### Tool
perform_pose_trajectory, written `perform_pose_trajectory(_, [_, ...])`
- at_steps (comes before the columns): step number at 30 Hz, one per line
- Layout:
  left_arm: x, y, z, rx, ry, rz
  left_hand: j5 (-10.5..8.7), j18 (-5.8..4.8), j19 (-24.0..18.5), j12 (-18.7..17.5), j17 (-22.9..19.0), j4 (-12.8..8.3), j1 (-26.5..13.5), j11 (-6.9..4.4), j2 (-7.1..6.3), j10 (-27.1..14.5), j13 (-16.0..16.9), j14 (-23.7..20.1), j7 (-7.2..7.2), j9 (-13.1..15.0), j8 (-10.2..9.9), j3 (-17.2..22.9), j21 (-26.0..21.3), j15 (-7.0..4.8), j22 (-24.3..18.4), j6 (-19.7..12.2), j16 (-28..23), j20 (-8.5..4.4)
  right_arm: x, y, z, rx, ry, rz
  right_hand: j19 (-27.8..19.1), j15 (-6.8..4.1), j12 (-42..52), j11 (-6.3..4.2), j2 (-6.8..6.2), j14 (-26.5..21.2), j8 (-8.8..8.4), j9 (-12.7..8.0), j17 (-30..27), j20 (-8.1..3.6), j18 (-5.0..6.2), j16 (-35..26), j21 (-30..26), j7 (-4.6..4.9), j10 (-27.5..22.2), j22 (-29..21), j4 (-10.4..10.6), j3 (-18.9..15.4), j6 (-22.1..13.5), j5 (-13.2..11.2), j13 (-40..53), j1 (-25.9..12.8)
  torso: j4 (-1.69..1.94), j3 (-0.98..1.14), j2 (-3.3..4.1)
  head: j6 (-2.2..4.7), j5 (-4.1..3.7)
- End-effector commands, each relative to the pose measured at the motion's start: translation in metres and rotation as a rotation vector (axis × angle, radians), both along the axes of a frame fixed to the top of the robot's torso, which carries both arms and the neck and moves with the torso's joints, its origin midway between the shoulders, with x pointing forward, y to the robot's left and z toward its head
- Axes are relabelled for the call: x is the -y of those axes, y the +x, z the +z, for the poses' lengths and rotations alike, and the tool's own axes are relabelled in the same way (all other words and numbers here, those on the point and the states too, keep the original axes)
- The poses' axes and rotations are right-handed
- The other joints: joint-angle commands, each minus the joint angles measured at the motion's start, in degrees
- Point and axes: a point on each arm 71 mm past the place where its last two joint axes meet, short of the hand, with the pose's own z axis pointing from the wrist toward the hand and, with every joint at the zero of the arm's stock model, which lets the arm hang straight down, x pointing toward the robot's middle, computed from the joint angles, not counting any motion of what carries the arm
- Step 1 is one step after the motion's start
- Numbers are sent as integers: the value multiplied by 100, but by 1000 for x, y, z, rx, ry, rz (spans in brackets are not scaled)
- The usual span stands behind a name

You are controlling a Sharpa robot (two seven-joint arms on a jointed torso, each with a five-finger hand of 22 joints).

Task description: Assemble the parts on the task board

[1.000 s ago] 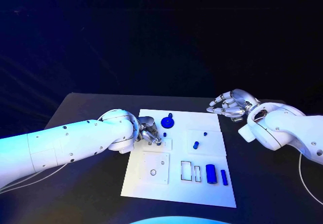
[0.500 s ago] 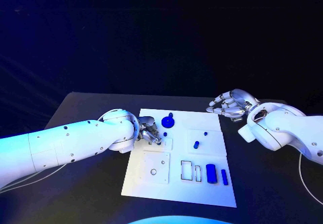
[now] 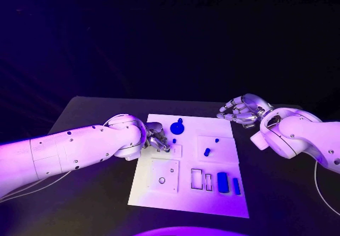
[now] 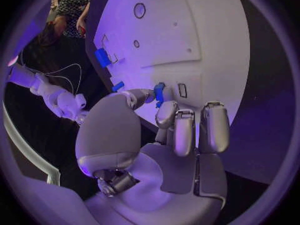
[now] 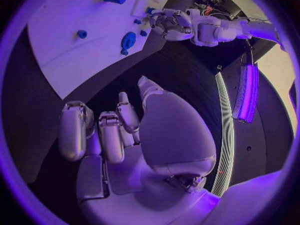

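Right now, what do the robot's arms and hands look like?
Both arms are fat, smooth white tubes with rounded joints and little dark screw dots. A thin pale cable hangs under the left arm, and another trails by the right arm. The left hand and right hand are shiny silver metal with chunky jointed fingers and smooth rounded thumbs.

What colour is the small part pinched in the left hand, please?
Blue part, held by the left hand; clearest in the left wrist view.
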Motion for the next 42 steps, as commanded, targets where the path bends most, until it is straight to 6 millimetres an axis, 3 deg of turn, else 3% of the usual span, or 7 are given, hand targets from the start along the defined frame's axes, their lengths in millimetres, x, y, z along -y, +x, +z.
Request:
perform_pose_trajectory(1, [2,-4,-5,-64,-4,-15,49,-76,36,0,1129,-1253,-53,-22,-7,44,-1,511,-56,8,-20,1222,38,-43,1,90,27,-10,-2,-1,-1,-9,-6,20,-17,-30,-18,-21,-36,526,24,-6,1181,-22,73,-29,-15,-22,2,635,-20,17,-36,-8,-6,-26,-3,6,-1,-3,17])
perform_pose_trajectory(8, [1,-2,-4,-54,-21,7,76,-79,45,-3,1125,-1241,-73,-24,-3,50,-2,510,-60,10,-21,1206,42,-44,15,102,25,-12,-1,-1,-1,-10,-5,18,-18,-30,-21,-22,-28,524,30,-7,1175,-22,74,-32,-20,-23,0,633,-23,27,-37,-6,-10,-21,1,9,6,11,2])
perform_pose_trajectory(19, [2,1,-7,-83,-33,16,68,-82,51,37,1147,-1184,-166,-49,12,115,63,517,-97,30,-12,1066,41,-59,28,158,39,-21,-1,-1,-1,-12,-4,16,-22,-31,-21,-23,-23,524,33,-7,1174,-23,76,-32,-29,-23,-1,628,-25,34,-38,-5,-11,-17,-23,15,-3,6,-16])
perform_pose_trajectory(30, [4,2,-7,-95,-44,19,30,-84,53,68,1170,-1096,-265,-85,30,170,126,523,-147,53,-17,819,32,-85,33,196,54,-43,-1,-1,-2,-10,-4,11,-22,-31,-21,-22,-20,524,34,-7,1173,-23,76,-33,-29,-24,1,628,-24,35,-38,-5,-10,-18,-4,13,1,-7,-28])
perform_pose_trajectory(42, [5,2,-7,-96,-41,16,3,-85,55,103,1204,-1025,-320,-117,11,211,192,533,-192,54,-46,543,21,-110,33,229,74,-66,-1,-1,-2,-9,-4,11,-22,-31,-21,-22,-20,524,34,-7,1173,-23,76,-33,-29,-24,1,628,-24,35,-38,-5,-10,-18,-8,13,-2,-25,-25])
